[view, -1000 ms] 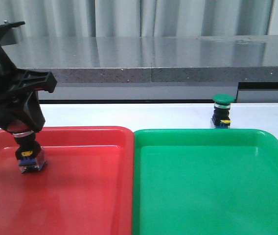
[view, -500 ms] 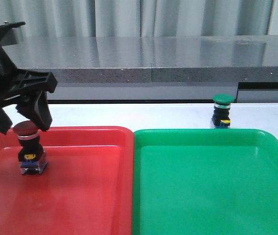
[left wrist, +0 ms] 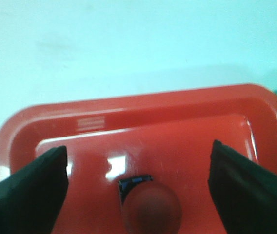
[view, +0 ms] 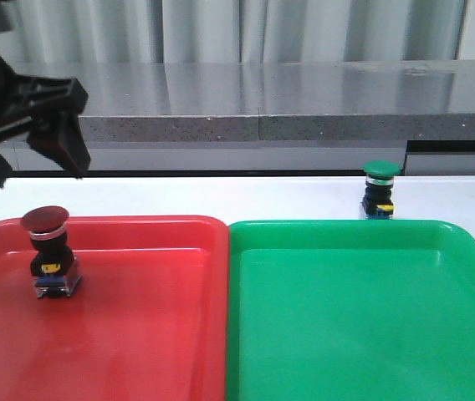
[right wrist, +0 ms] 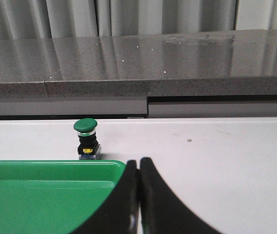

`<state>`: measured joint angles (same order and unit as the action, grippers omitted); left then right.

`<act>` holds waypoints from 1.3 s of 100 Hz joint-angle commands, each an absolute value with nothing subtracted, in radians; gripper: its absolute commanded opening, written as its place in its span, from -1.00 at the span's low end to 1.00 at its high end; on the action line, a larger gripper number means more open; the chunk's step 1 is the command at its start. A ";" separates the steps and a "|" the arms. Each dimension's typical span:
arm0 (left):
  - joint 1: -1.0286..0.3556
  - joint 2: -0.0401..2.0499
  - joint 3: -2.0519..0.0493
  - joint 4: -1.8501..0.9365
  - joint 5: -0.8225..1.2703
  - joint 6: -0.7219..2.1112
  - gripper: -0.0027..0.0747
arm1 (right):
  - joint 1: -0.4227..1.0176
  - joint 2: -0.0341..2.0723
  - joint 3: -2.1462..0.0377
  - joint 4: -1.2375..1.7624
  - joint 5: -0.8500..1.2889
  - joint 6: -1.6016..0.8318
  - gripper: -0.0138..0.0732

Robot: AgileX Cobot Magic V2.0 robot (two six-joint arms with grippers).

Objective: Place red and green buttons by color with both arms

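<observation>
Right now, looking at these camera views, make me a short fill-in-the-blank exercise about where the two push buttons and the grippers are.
1. The red button stands upright inside the ______ tray.
2. The green button stands on the white table, just behind the ______ tray.
3. The left gripper hangs above the red button with its fingers ______.
4. The right gripper has its fingers ______.

Missing words: red; green; open; shut
</observation>
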<state>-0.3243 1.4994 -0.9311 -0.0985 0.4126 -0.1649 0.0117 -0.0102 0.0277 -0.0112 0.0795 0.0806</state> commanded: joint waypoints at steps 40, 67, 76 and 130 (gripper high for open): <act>-0.198 1.115 -0.922 -0.009 0.275 -0.171 0.54 | 0.014 -0.032 0.013 -0.020 -0.008 0.082 -0.82; -0.198 0.864 -0.720 0.000 0.174 -0.171 0.54 | 0.014 -0.032 0.013 -0.020 -0.008 0.082 -0.82; -0.198 0.773 -0.638 0.011 0.164 -0.171 0.54 | 0.014 -0.032 0.013 -0.020 -0.008 0.082 -0.82; -0.198 0.415 -0.408 0.021 0.219 -0.171 -0.46 | 0.014 -0.032 0.013 -0.020 -0.008 0.082 -0.82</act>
<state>-0.1991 0.4221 -0.3835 0.0199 0.2750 -0.1649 0.0117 -0.0102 0.0277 -0.0112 0.0795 0.0806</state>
